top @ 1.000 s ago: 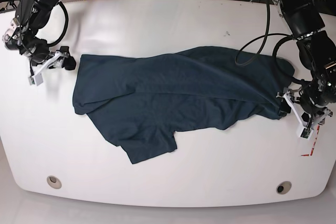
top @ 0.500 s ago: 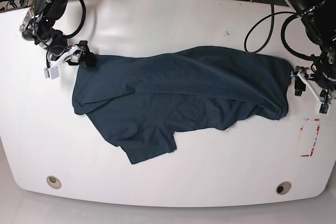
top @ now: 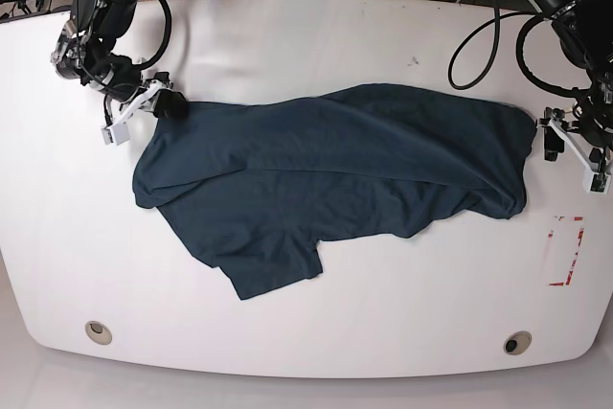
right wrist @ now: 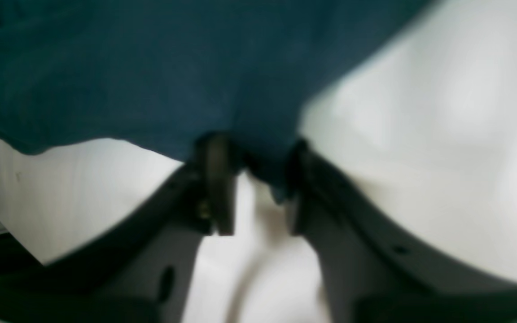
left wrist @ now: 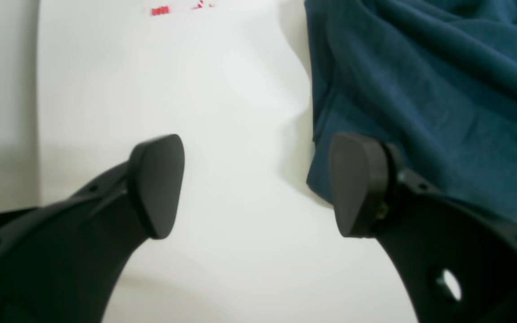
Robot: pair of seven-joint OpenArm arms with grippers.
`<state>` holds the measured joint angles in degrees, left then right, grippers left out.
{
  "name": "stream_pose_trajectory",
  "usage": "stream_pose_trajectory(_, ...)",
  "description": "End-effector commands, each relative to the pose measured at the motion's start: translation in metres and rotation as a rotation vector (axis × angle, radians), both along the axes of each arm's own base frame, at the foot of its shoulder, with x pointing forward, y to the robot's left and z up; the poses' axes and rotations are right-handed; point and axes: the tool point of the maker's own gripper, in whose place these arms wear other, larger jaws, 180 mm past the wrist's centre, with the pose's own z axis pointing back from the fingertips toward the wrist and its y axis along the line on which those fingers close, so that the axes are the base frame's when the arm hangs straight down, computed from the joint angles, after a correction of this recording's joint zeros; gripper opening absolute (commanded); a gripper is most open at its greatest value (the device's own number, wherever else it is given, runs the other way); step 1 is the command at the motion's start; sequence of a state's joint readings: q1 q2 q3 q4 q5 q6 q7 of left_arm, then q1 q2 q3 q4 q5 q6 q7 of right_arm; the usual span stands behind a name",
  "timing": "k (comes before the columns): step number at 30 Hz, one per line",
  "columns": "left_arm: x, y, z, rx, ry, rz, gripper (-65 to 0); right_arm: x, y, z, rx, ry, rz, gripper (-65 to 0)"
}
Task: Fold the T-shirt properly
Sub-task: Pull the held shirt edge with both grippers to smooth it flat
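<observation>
The dark navy-teal T-shirt (top: 335,179) lies spread and wrinkled across the white table (top: 306,45). My right gripper (top: 165,105) is at the shirt's far-left corner. In the right wrist view, which is blurred, the right gripper (right wrist: 257,154) has its jaws drawn close with the edge of the T-shirt (right wrist: 151,67) pinched between them. My left gripper (top: 572,155) stands just off the shirt's right edge. In the left wrist view the left gripper (left wrist: 256,184) is wide open over bare table, one finger beside the hem of the T-shirt (left wrist: 420,89).
Red tape marks (top: 565,251) lie on the table near its right edge, also seen as red marks (left wrist: 159,10) in the left wrist view. Two round holes (top: 98,332) (top: 518,343) sit near the front edge. Cables hang behind the table.
The right gripper moved right to the shirt's far-left corner and closed on the cloth. The left gripper rose from the shirt's lower right hem to beside its right edge, staying open.
</observation>
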<state>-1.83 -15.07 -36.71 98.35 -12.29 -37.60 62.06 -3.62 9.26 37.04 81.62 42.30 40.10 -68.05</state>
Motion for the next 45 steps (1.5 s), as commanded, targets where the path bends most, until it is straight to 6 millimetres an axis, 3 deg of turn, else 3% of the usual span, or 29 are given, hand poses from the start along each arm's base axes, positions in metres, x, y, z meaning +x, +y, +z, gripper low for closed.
stream_pose_trajectory(1,0.004,0.002,-0.004,-0.025,-0.008,0.006,-17.8,0.004,-0.007,0.005,-0.024,-0.009,0.004,-60.4)
stream_pose_trajectory(7,-0.006,-0.002,-0.041,-0.113,0.017,0.002,-17.8,0.004,-0.008,0.006,-0.027,-0.012,0.002,-61.8)
stream_pose_trajectory(10,-0.008,-0.017,-0.055,-0.127,0.049,-0.051,-17.8,0.004,-0.009,0.007,-0.029,-0.012,0.002,-61.8)
stream_pose_trajectory(13,-0.008,-0.027,-0.060,-0.129,0.067,-0.092,-17.8,0.004,-0.009,0.007,-0.029,-0.012,0.002,-61.8)
stream_pose_trajectory(29,-0.026,-0.029,-0.092,-0.189,0.154,-0.070,-18.9,0.003,-0.009,0.007,-0.031,-0.014,0.001,-62.0)
stream_pose_trajectory(31,-0.027,-0.029,-0.093,-0.190,0.159,-0.070,-23.2,0.004,-0.009,0.011,-0.040,-0.025,0.004,-62.0)
stream_pose_trajectory(38,-0.027,-0.030,-0.094,-0.192,0.158,-0.070,-63.2,0.001,-0.010,0.028,-0.103,-0.072,0.030,-62.1)
stream_pose_trajectory(45,-0.020,-0.028,-0.077,-0.154,0.119,-0.084,-65.0,-0.011,-0.011,0.040,-0.162,-0.093,0.055,-62.3)
